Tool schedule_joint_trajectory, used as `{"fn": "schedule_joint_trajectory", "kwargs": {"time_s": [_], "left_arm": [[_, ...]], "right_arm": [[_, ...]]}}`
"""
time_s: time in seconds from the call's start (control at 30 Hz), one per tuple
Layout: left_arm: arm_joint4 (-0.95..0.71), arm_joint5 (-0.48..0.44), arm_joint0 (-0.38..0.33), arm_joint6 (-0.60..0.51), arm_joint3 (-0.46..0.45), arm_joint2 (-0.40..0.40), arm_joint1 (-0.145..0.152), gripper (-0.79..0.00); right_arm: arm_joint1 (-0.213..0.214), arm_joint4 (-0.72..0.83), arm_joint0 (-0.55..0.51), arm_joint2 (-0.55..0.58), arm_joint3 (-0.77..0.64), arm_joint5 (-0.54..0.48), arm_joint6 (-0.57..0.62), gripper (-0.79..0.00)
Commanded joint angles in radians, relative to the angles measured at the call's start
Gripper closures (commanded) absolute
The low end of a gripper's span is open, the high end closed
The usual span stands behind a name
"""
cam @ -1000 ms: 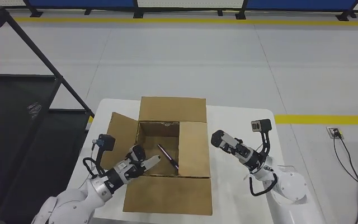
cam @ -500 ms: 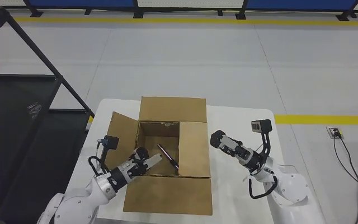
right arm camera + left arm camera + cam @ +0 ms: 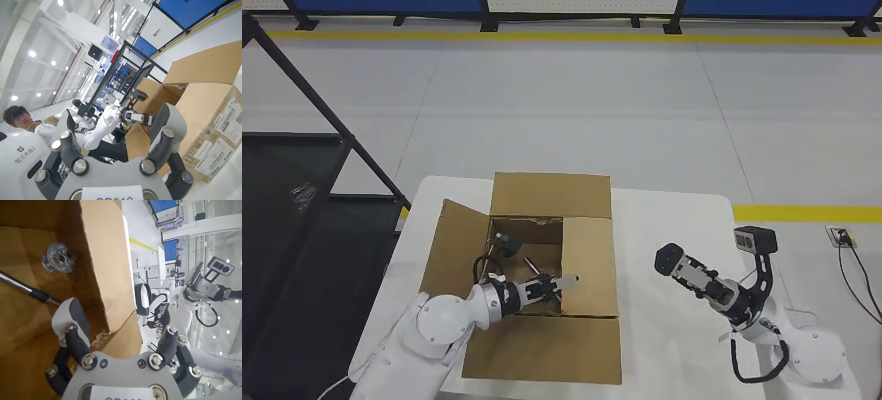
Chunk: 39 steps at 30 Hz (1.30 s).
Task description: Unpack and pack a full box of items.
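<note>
The open cardboard box (image 3: 542,195) stands mid-table. My left gripper (image 3: 554,287) is down inside it near the front right corner. In the left wrist view this gripper (image 3: 121,321) is open, with one finger (image 3: 75,313) inside the box and the inward-folded flap (image 3: 105,275) between the jaws. On the box floor lie a clear plastic spool (image 3: 57,259) and a metal rod with a black grip (image 3: 28,291), the rod (image 3: 539,272) also showing from above. My right gripper (image 3: 667,260) hangs open and empty over the table right of the box (image 3: 204,121).
The box's left flap (image 3: 457,250), rear flap and front flap (image 3: 542,348) are spread outward; the right one lies folded over the opening. White tabletop (image 3: 662,340) is bare to the right of the box. A black frame (image 3: 302,200) stands left of the table.
My left arm has swung right and dipped into the box, its gripper going from the left wall to the front right corner. The right arm has drawn back to the right, away from the box.
</note>
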Motion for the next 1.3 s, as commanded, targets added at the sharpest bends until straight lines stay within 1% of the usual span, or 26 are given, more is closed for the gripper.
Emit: {"fn": "schedule_joint_trajectory", "kwargs": {"time_s": [0.0,0.13,0.27,0.4,0.57,0.77,0.87,1.0,1.13,1.27], "left_arm": [[-0.01,-0.011,-0.032,0.018,0.05,0.037,-0.011,-0.785],[-0.041,-0.044,-0.069,0.038,0.1,0.073,-0.027,-0.785],[-0.043,-0.066,-0.086,0.042,0.106,0.076,-0.031,-0.785],[-0.089,-0.095,-0.083,0.016,0.085,0.062,-0.032,-0.785],[-0.097,-0.109,-0.094,0.015,0.045,0.053,-0.033,-0.785],[-0.089,-0.141,-0.103,0.052,-0.019,0.078,-0.043,-0.785],[-0.083,-0.162,-0.116,0.087,-0.023,0.108,-0.054,-0.785],[-0.041,-0.17,-0.146,0.157,-0.009,0.169,-0.074,-0.785],[-0.025,-0.169,-0.189,0.201,0.03,0.234,-0.099,-0.785],[-0.023,-0.169,-0.239,0.223,0.094,0.3,-0.128,-0.785]], "right_arm": [[0.005,0.017,-0.011,0.02,-0.003,-0.004,0.003,-0.785],[0.014,0.035,-0.026,0.04,-0.009,-0.006,0.009,-0.785],[0.021,0.044,-0.031,0.04,-0.008,-0.005,0.006,-0.785],[0.027,0.055,-0.027,0.033,-0.006,-0.01,0.002,-0.785],[0.034,0.05,-0.019,0.016,0.001,-0.011,0.001,-0.785],[0.043,0.063,-0.02,0.019,0.003,-0.017,-0.009,-0.785],[0.048,0.069,-0.024,0.027,0.003,-0.023,-0.016,-0.785],[0.054,0.081,-0.036,0.045,0.005,-0.036,-0.029,-0.785],[0.061,0.097,-0.052,0.073,0.012,-0.05,-0.045,-0.785],[0.068,0.139,-0.081,0.131,0.02,-0.079,-0.076,-0.785]]}}
